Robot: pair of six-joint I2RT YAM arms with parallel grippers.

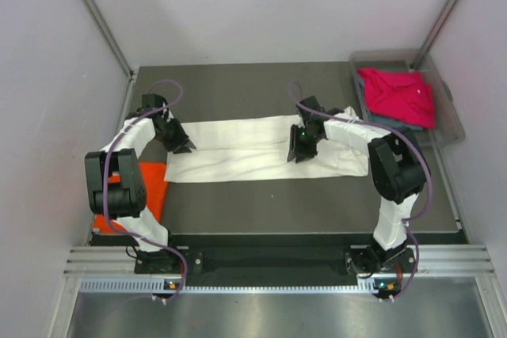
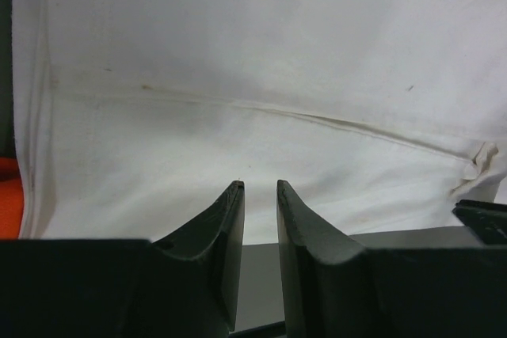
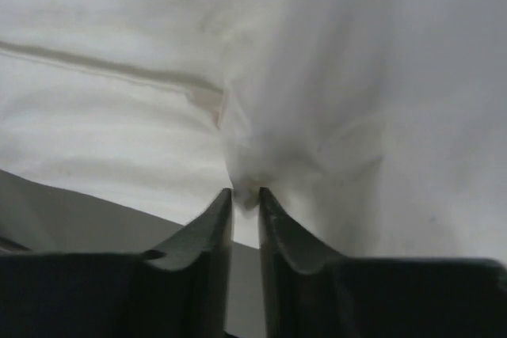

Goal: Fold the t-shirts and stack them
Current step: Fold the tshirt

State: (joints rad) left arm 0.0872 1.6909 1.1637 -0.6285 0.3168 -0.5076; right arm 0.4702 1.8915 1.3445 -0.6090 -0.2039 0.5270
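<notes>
the cream-white t-shirt [image 1: 238, 152] lies in a long band across the table [image 1: 317, 203], the right gripper [image 3: 245, 191] letting go of a pucker of it, the left gripper [image 2: 260, 186] slightly apart and empty at its left end.

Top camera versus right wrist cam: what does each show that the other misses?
Only top external: the orange t-shirt at the near left, the bin holding a magenta-pink t-shirt, and the left gripper. Only right wrist: cloth puckering at the right gripper's narrowly parted fingertips. Both: the cream-white t-shirt, with the right gripper on it.
</notes>
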